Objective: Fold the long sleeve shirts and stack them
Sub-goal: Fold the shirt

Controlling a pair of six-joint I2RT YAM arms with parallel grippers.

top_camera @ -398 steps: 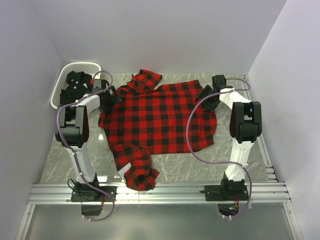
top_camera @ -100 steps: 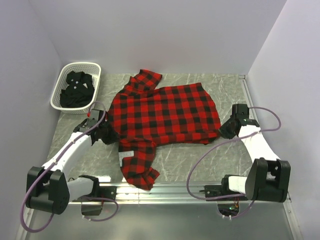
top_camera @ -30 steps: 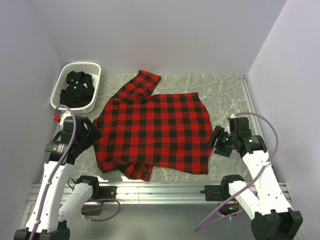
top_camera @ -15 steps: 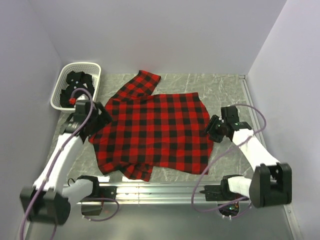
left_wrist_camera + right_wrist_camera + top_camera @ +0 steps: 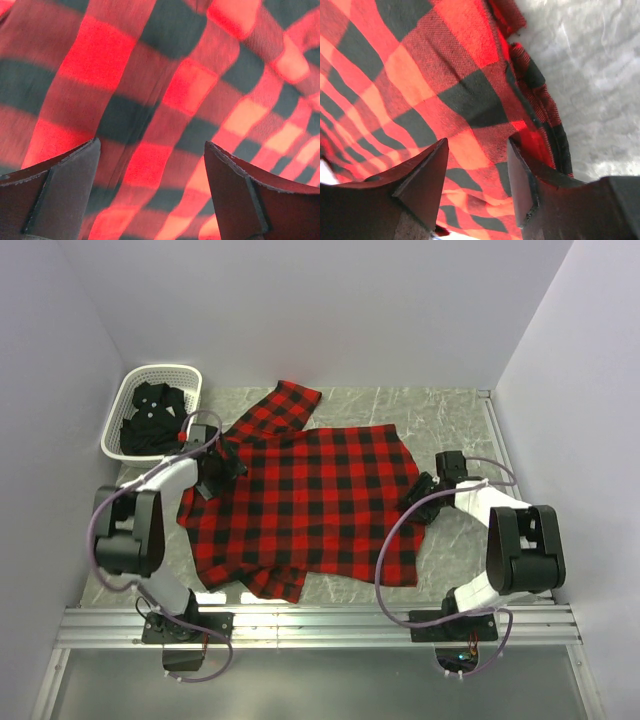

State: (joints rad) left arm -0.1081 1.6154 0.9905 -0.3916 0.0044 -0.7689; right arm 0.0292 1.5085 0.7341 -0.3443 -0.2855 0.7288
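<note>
Seen from above, the red-and-black flannel shirt (image 5: 305, 495) lay spread flat across the middle of the marbled table (image 5: 455, 420), one sleeve (image 5: 287, 403) angled toward the far wall and a bunched fold of cloth (image 5: 270, 578) at its near left corner; we found the left gripper (image 5: 222, 462) lowered over the shirt's far left shoulder and the right gripper (image 5: 416, 492) at the shirt's right edge, the two arms coming in from opposite sides; in the left wrist view the left fingers (image 5: 60, 192) stood wide apart, with only the check cloth lying beneath and between them, so we read that gripper as spread and holding nothing; in the right wrist view the right fingers (image 5: 422, 182) stood parted too, by a narrower gap, over the cloth near the shirt's right side, where the doubled edge ran just beside one finger and bare table showed beyond it; we saw no cloth pinched between those fingers, and we could not tell whether either gripper's tips touched the fabric; the black shirt (image 5: 150, 422) lay crumpled inside the white lattice basket (image 5: 160, 371) at the far left corner of the table, near the left gripper but apart from it, and well apart from the right gripper; the flannel's collar was hidden from us in all three views.
</note>
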